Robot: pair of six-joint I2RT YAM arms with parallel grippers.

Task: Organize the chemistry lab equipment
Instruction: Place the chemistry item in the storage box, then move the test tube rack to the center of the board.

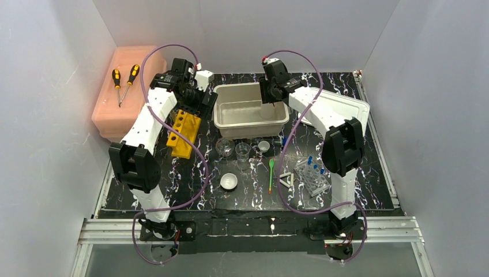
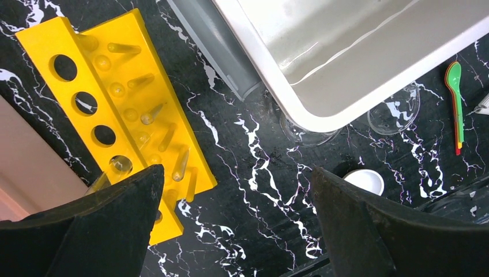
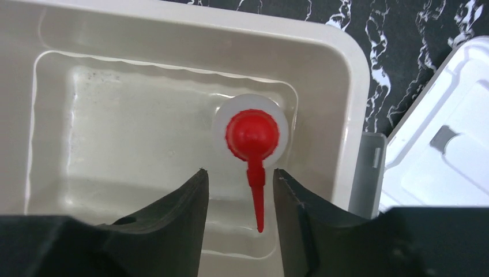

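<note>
The red-capped white squeeze bottle point(image 3: 252, 134) stands upright in the right end of a white bin point(image 3: 348, 86), its nozzle pointing toward my right gripper point(image 3: 239, 172). That gripper hovers over it, open, with a gap on either side of the nozzle. From above, the bottle point(image 1: 267, 109) shows under the right gripper point(image 1: 271, 95). My left gripper point(image 2: 236, 190) is wide open and holds nothing, above the table beside the yellow slotted tube rack point(image 2: 115, 109). On the near table lie a white bowl point(image 1: 229, 182), a green spoon point(image 1: 271, 173) and a white triangle point(image 1: 286, 180).
Two small clear glass vessels point(image 1: 243, 151) stand in front of the bin point(image 1: 252, 125). A clear rack with blue-capped tubes point(image 1: 311, 174) sits near the right arm. A white lid point(image 1: 343, 107) lies right of the bin. Two screwdrivers point(image 1: 125, 83) rest on the pink box point(image 1: 115, 112) at far left.
</note>
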